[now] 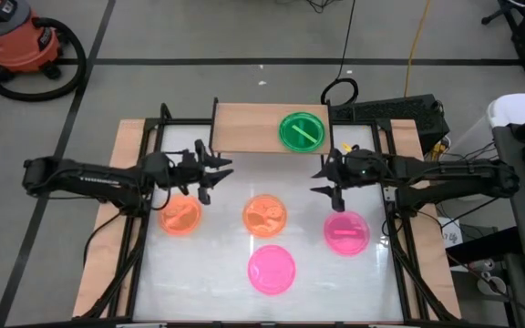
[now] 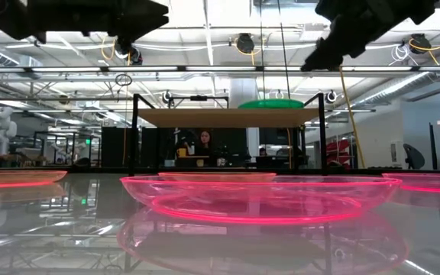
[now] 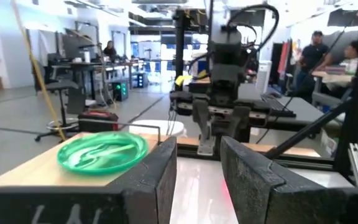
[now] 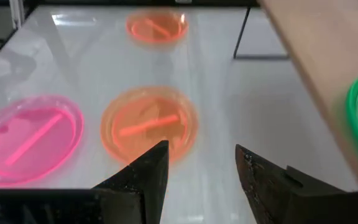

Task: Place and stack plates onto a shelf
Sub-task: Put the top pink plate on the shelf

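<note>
1. I see the white table (image 1: pixel 217 273) filling the middle of the high view, both arms reaching in from the sides.
2. Shelf (image 1: pixel 267 128) sits at the far edge of the table, centred. In the low view its board (image 2: pixel 228 117) stands on thin black legs.
3. Left arm comes in from the left. Left gripper (image 1: pixel 219 172) hangs above the table just near of the shelf's left end. Its fingers (image 3: pixel 154 180) are open at a moderate gap, holding nothing.
4. Right arm comes in from the right. Right gripper (image 1: pixel 322 179) hangs above the table near of the shelf's right end, facing the left one. Its fingers (image 4: pixel 148 171) are parted, also holding nothing.
5. Green plate (image 1: pixel 302 131) lies flat on the right half of the shelf, the only plate I can make out up there.
6. Near pink plate (image 1: pixel 272 270) is on the table at centre, closest to the near edge.
7. Right pink plate (image 1: pixel 346 231) is on the table, just near of the right gripper.
8. Centre orange plate (image 1: pixel 265 215) is between the two grippers, slightly nearer.
9. Left orange plate (image 1: pixel 181 217) is on the table just near of the left gripper.
</note>
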`<action>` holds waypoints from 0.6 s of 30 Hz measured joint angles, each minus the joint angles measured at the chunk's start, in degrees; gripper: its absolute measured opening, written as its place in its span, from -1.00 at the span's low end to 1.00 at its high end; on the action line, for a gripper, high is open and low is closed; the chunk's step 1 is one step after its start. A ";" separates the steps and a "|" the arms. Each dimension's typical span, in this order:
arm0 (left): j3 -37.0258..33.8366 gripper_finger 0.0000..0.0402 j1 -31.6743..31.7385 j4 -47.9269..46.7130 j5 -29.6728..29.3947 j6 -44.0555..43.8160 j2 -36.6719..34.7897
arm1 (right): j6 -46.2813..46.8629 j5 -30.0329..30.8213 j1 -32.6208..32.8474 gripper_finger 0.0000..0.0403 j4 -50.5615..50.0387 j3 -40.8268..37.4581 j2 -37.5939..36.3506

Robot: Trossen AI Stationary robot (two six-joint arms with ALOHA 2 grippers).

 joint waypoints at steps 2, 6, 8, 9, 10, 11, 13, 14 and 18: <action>-0.81 -0.35 0.04 0.31 -0.14 0.00 -1.10 | 1.36 -0.03 0.00 -0.17 -2.80 0.02 0.00; -1.14 -0.35 0.04 0.42 -0.11 0.00 -2.01 | 4.71 -0.13 0.00 -0.17 -8.83 0.02 0.00; -1.14 -0.35 0.04 0.31 -0.10 0.00 -1.99 | 6.59 -0.19 0.00 -0.17 -11.53 0.02 0.00; -1.14 -0.35 0.04 0.24 -0.10 0.02 -1.98 | 7.68 -0.21 0.00 -0.17 -12.76 0.02 0.00; -1.14 -0.35 0.04 0.30 -0.10 0.01 -1.86 | 8.79 -0.23 0.00 -0.17 -13.86 0.02 0.00; -1.14 -0.35 0.04 0.29 -0.10 0.00 -1.74 | 9.80 -0.24 0.00 -0.17 -14.99 0.02 0.00; -1.14 -0.35 0.04 0.03 -0.10 -0.04 -1.66 | 12.26 -0.25 0.00 -0.17 -16.96 0.01 0.00; -1.14 -0.35 0.04 0.05 -0.08 -0.20 -1.68 | 13.75 -0.26 0.00 -0.17 -17.60 0.00 0.00; -1.14 -0.35 0.04 -0.50 -0.08 -0.27 -1.69 | 19.56 -0.40 0.00 -0.17 -18.09 0.00 0.00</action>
